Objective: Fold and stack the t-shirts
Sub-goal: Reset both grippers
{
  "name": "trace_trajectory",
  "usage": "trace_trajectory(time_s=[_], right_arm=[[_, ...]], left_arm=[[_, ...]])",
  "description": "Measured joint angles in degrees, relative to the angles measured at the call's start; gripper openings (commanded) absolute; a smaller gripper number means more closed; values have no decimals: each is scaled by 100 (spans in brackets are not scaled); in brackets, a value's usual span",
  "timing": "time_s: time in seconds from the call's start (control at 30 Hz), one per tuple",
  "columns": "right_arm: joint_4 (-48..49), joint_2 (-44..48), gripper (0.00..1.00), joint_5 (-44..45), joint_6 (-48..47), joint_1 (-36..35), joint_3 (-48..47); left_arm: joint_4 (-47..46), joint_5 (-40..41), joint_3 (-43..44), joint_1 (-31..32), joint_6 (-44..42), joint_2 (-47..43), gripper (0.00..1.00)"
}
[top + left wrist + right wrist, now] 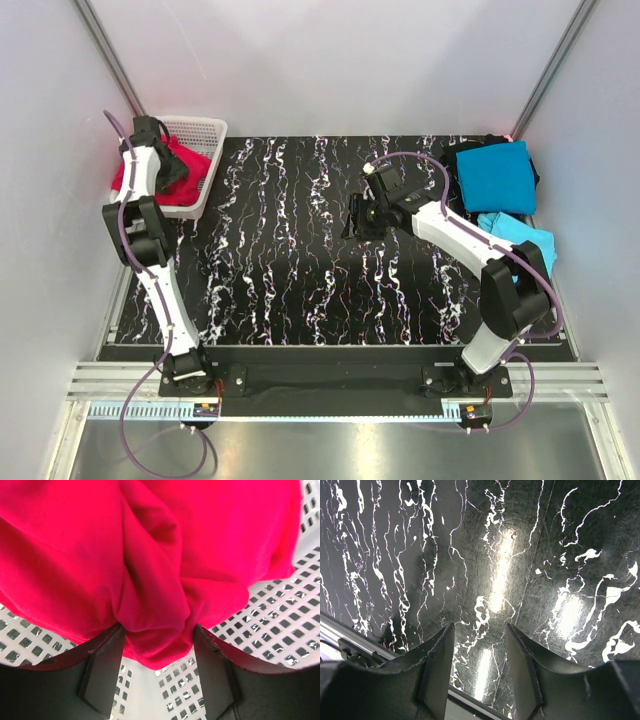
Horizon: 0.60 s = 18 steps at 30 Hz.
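The counter (300, 280) carried a blue t-shirt (497, 175) and a turquoise t-shirt (522, 236) at its right edge. In the basket (208, 130), the red t-shirt (150, 555) was bunched between the jaws of the left end effector (158, 640); a firm clamp could not be confirmed. The right end effector (480, 645) hovered part-open and empty. Step judged: retrieval. The next move called for lifting the shirt clear and spreading it flat.

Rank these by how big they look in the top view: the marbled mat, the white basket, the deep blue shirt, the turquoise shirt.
1. marbled mat
2. white basket
3. deep blue shirt
4. turquoise shirt; the right arm hides part of it, so third versus fourth is unsure.
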State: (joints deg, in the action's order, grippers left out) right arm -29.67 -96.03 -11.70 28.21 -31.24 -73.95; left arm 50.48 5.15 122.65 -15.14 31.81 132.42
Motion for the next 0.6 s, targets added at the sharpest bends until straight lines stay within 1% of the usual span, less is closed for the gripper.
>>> trace_trajectory(time_s=[0.1, 0.13, 0.17, 0.23, 0.27, 0.33, 0.37, 0.6], right_arm=[[-2, -11, 52, 13, 26, 0, 0], [-2, -17, 52, 17, 37, 0, 0], [-2, -26, 52, 22, 61, 0, 0], [-2, -48, 51, 26, 81, 0, 0], [-2, -55, 51, 26, 94, 0, 0], [-2, -59, 51, 52, 122, 0, 4], [-2, -59, 51, 59, 131, 0, 4], [2, -59, 50, 138, 190, -35, 26]], left_arm=[[-157, -81, -247, -15, 7, -20, 65], [-216, -107, -345, -15, 7, -37, 67], [-313, -140, -516, -20, 4, -85, 71], [-393, -179, -785, -20, 11, -197, 75], [-435, -214, -905, -20, 11, -267, 79], [-533, -267, -1054, -20, 13, -400, 93], [-553, -306, -1097, -20, 9, -483, 99], [-669, -415, -1268, 33, 0, -1123, 99]])
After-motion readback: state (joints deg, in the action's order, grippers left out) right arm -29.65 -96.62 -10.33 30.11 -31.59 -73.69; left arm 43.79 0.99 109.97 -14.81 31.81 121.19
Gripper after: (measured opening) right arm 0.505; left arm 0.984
